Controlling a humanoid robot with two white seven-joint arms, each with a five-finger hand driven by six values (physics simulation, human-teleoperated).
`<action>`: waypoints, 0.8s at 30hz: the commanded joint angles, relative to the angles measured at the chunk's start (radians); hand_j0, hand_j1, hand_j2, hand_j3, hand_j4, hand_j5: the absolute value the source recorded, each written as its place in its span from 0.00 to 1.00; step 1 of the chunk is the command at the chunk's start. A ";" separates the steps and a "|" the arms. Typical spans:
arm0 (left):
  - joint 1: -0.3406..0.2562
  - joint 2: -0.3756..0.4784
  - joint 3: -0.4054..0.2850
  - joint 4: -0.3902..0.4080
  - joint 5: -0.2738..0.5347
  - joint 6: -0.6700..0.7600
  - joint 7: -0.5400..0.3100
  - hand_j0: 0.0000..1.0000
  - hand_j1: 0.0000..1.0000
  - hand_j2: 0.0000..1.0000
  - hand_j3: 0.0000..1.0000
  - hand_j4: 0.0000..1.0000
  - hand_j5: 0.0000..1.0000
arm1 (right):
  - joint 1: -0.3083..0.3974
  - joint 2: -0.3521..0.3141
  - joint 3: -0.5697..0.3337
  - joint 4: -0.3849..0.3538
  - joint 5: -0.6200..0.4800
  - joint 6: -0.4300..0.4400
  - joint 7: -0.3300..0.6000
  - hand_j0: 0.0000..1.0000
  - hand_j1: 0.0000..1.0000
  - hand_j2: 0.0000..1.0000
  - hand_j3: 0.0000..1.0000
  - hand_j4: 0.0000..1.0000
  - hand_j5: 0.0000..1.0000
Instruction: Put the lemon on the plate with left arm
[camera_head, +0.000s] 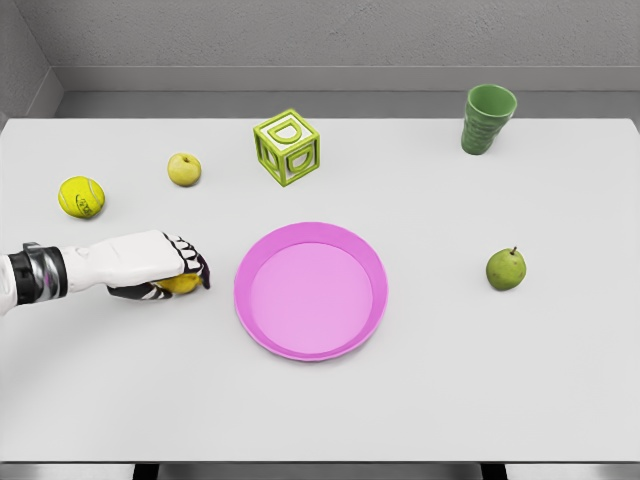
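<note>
The left hand (150, 264) reaches in level from the left edge, palm down on the table (420, 400), fingers curled over the lemon (182, 284), grasping it. Only a yellow sliver of the lemon shows beneath the fingertips. It sits on the table just left of the pink plate (311, 291), not touching it.

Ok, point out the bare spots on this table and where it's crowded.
Bare: the whole front strip of the table below the pink plate, and the stretch between the letter block and green cup. Crowded: the left side, where the tennis ball, yellow apple and left hand, fingers around the lemon, sit close.
</note>
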 joint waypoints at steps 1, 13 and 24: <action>0.000 0.001 0.000 0.000 0.004 0.001 0.000 0.59 0.59 0.59 0.59 0.59 0.59 | 0.000 0.000 0.000 0.000 0.000 0.000 0.000 1.00 1.00 1.00 1.00 1.00 1.00; -0.011 -0.036 0.036 0.000 0.016 0.001 0.000 0.58 0.58 0.58 0.58 0.58 0.58 | 0.002 0.000 -0.001 0.000 0.000 0.000 0.000 1.00 1.00 1.00 1.00 1.00 1.00; -0.008 -0.050 0.067 -0.061 0.065 0.001 0.000 0.58 0.58 0.58 0.58 0.58 0.58 | 0.000 0.000 0.000 0.000 0.000 0.000 0.000 1.00 1.00 1.00 1.00 1.00 1.00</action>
